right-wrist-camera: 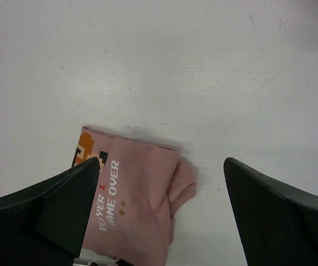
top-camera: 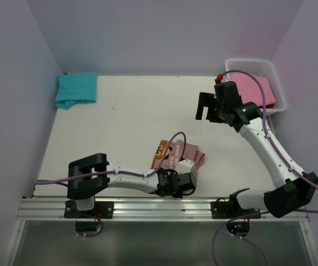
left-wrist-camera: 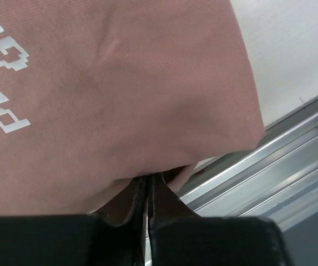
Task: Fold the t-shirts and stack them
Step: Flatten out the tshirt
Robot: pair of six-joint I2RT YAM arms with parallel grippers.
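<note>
Salmon-brown tee (top-camera: 178, 157), white pixel text; teal tee (top-camera: 76, 90); pink tee (top-camera: 252, 87).

I see pale lilac walls (top-camera: 164, 33) on three sides | white bench (top-camera: 125, 116), faintly scuffed | metal rail (top-camera: 159, 206) along its near edge | white mesh basket (top-camera: 279, 91) at the far right corner | light soft, even, slight pink cast.

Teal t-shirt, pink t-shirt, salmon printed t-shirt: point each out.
Teal cotton t-shirt (top-camera: 76, 88): top view, folded middle.
Bright pink cotton t-shirt (top-camera: 252, 85): top view, bare upper part.
Salmon-brown printed cotton t-shirt (right-wrist-camera: 145, 188): right wrist view, plain middle.
</note>
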